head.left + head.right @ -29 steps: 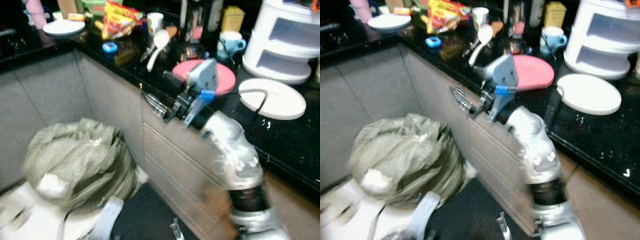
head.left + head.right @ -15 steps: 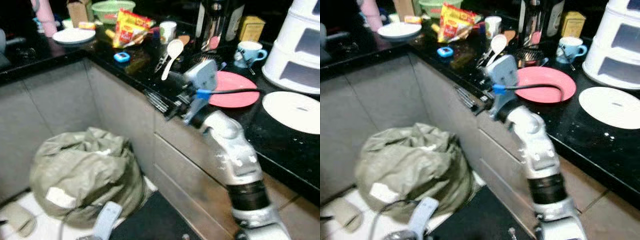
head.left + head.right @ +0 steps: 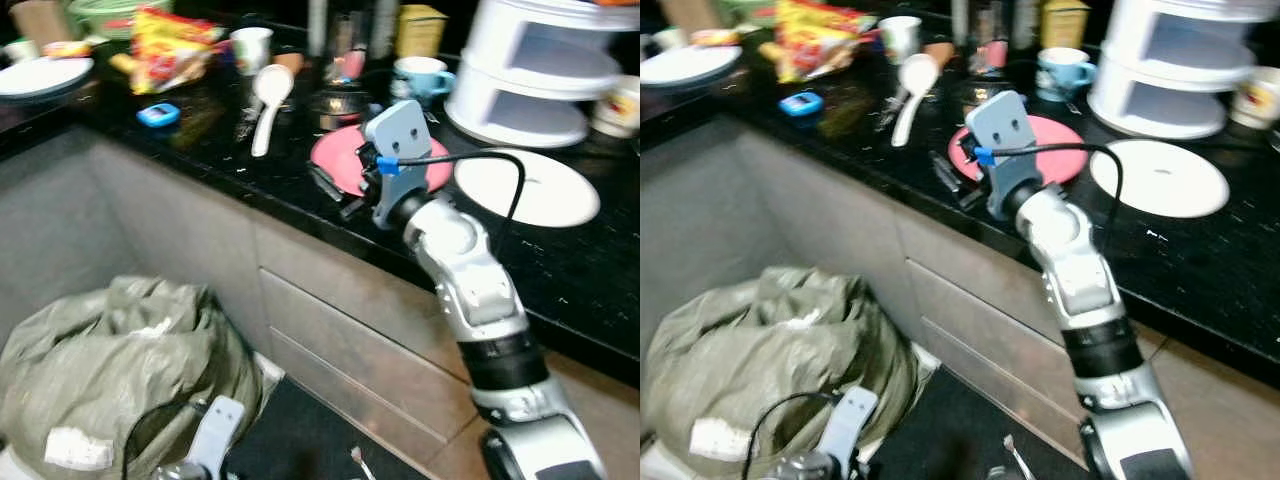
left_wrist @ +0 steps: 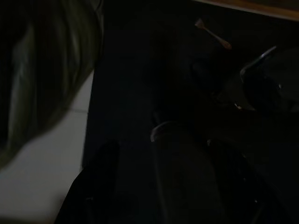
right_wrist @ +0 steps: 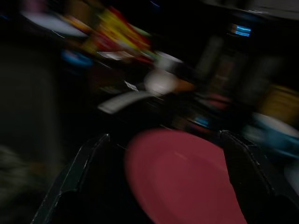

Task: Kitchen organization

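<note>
While the right pincer (image 5: 154,182) hangs low over the near rim of the pink plate (image 3: 345,170), its two black fingers (image 5: 70,179) spread wide with nothing between them, the plate lies flat near the front edge of the black bench (image 3: 250,175). Taking it well probably means sliding one finger under the near lip, though blur hides how much lip there is. A white spoon (image 3: 265,95), a blue mug (image 3: 420,75), a round white board (image 3: 525,190) and a white tiered rack (image 3: 540,75) crowd the glossy top. Below, grey drawers (image 3: 350,330) face a stuffed olive sack (image 3: 110,360) on the floor. The left pincer (image 4: 159,186) hangs idle in shadow; I cannot tell its state.
</note>
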Controlling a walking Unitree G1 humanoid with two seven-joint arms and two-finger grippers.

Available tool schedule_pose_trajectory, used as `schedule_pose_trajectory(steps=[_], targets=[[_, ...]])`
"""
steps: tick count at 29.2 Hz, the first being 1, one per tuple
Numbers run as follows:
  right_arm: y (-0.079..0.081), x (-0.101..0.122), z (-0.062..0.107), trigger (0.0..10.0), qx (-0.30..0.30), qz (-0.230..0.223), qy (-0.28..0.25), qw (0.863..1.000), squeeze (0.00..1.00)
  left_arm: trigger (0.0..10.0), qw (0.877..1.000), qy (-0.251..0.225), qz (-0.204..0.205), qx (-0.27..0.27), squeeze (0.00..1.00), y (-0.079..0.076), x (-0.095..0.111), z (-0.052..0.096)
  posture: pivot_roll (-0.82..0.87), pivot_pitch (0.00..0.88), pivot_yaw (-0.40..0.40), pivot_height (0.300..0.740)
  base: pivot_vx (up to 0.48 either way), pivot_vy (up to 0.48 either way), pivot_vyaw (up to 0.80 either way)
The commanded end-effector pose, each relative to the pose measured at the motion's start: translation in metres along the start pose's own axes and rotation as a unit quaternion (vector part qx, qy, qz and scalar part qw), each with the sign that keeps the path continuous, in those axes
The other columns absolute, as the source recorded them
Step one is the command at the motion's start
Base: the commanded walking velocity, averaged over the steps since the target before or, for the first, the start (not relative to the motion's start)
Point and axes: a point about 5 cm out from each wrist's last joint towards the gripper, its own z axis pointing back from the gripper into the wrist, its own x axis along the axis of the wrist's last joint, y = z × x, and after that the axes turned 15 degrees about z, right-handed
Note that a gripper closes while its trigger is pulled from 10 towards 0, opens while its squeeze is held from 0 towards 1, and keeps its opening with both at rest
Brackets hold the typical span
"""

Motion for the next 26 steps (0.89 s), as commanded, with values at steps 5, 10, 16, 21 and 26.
schedule_pose_trajectory(steps=[5,10,16,21,26], targets=[[0.005,0.005,-0.01,10.0,0.036,0.073,-0.009,0.997,0.0,10.0,1.0,0.008,-0.001,0.007,0.0,0.003,-0.004,0.001,-0.01,0.0,0.036,0.74,0.0,0.0,-0.57],[0.019,0.01,-0.019,10.0,0.095,0.147,-0.025,0.984,0.0,10.0,1.0,0.009,-0.004,0.006,0.0,0.003,-0.004,0.001,-0.01,0.0,0.029,0.74,0.0,0.0,0.0],[0.038,0.011,-0.04,10.0,0.134,0.196,-0.027,0.971,0.0,10.0,1.0,0.008,-0.004,0.005,0.0,0.002,-0.004,0.0,0.0,0.0,0.013,0.74,0.0,0.0,0.0],[0.045,0.009,-0.053,10.0,0.162,0.234,-0.015,0.959,0.0,10.0,1.0,0.007,-0.002,0.003,0.0,0.0,-0.006,0.0,0.02,0.0,-0.007,0.74,0.0,0.0,0.0],[0.053,0.006,-0.064,10.0,0.2,0.299,0.008,0.933,0.0,10.0,1.0,0.008,0.001,0.0,0.0,-0.002,-0.008,-0.001,0.03,0.0,-0.019,0.74,0.0,0.0,0.0]])
